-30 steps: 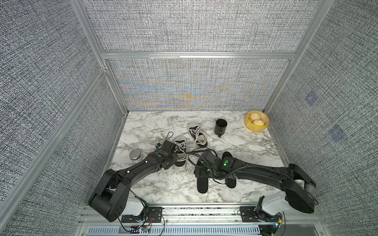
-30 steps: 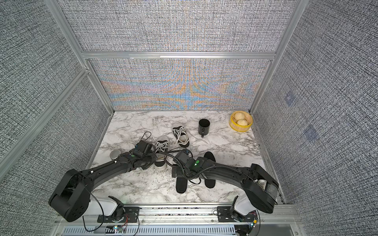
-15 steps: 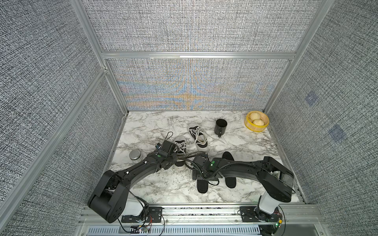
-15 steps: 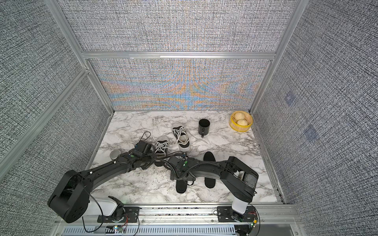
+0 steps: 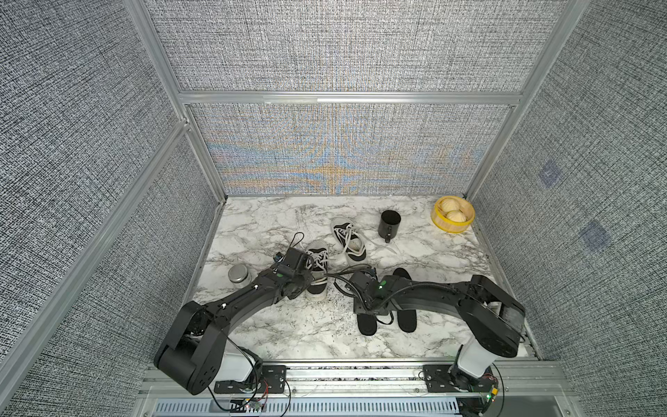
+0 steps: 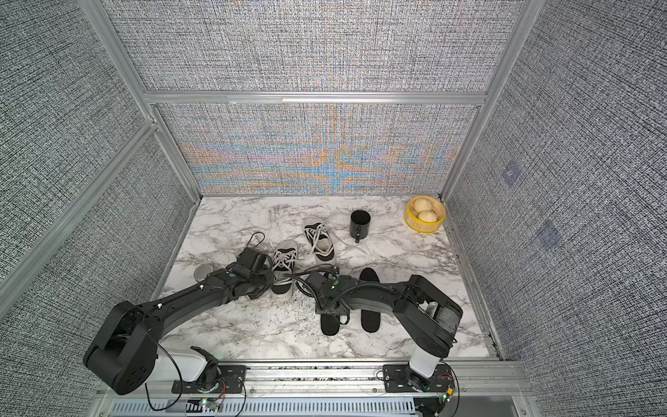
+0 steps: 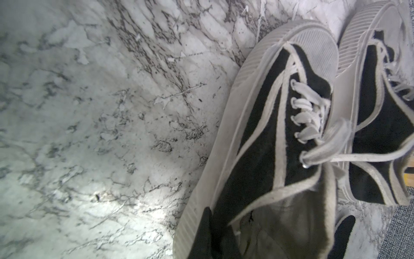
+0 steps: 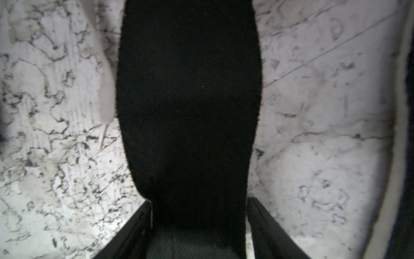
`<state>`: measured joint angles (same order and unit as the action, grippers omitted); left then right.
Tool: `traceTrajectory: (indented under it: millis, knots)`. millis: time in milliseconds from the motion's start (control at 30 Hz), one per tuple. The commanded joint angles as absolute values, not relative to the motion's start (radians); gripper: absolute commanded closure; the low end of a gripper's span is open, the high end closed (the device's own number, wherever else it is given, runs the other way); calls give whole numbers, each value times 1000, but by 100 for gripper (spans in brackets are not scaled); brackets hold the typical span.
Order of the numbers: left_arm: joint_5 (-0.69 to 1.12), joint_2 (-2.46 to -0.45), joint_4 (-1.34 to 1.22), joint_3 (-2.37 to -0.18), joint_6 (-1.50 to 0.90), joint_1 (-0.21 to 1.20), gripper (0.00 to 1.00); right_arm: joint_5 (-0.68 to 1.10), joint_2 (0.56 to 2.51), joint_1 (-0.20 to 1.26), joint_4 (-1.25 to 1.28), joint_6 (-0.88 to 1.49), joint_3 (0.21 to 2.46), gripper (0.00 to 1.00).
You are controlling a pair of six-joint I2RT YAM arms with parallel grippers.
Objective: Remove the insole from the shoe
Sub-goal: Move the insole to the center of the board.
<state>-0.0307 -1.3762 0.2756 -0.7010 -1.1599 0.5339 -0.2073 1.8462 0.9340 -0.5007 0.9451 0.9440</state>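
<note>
Insole (image 8: 190,101) out of shoe (image 7: 268,145), flat on marble tabletop (image 8: 313,134), betw. R gripper (image 8: 199,201) jaws, apart, flanking its edges. L gripper (image 7: 277,213) clamped on shoe side wall, next to 2nd shoe (image 7: 380,134).

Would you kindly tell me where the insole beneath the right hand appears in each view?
In a top view: the insole pokes out beneath the right arm, front centre.
In a top view: the same insole, beside the second insole.
Left wrist: its dark tip shows at the bottom right, beyond the shoe.
Right wrist: it fills the middle, between the fingers of the right hand.
Shared landmark: the marble table, in every view.
</note>
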Motion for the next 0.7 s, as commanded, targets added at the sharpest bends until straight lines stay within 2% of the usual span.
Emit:
traceTrajectory:
  millis: [0, 300, 667]
  knots:
    - [-44, -1372, 282, -708, -1143, 530, 100, -285, 1846, 885, -591, 863, 906, 35]
    - [-52, -1373, 305, -732, -1100, 526, 100, -289, 1820, 784, -583, 756, 884, 35]
    - [-64, -1384, 325, -752, -1073, 525, 100, -225, 1739, 804, -551, 861, 768, 37]
